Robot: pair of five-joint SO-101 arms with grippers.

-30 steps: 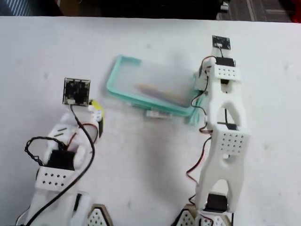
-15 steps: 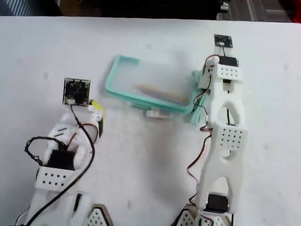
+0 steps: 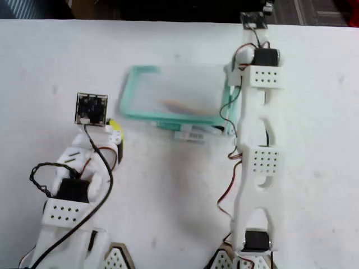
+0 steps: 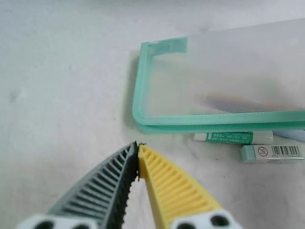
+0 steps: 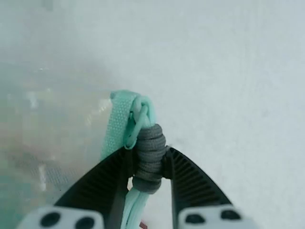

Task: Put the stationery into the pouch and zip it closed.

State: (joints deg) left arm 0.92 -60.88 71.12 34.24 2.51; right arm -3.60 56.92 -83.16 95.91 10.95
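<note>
Two arms flank the work. At the left, the left gripper (image 4: 137, 145) rests low over the table with its grey and yellow fingers pressed tip to tip, holding nothing. To its right lies the soft, translucent pouch (image 3: 146, 95) with mint-green edging, flat on the table, its long axis running left to right. A slender orange-brown item (image 3: 182, 105), too blurred to name, shows through its wall.

Just outside the pouch's near long edge lie a white stick (image 4: 233, 137) with green print and a pale-green eraser block (image 4: 271, 152). Both run parallel to that edge, and the stick is almost touching it. They sit off to the right of the free left gripper, which looks better placed to fetch them. So the task is likely only partly done.

At the pouch's right end, the right gripper (image 5: 147, 151) is clamped on the grey knotted cord pull (image 5: 150, 143), which is tied to a mint loop. That arm is stretched far over the table.

The white table (image 3: 168, 196) is smooth and matte. Past its far edge is a dark strip (image 3: 168, 10) of room.
</note>
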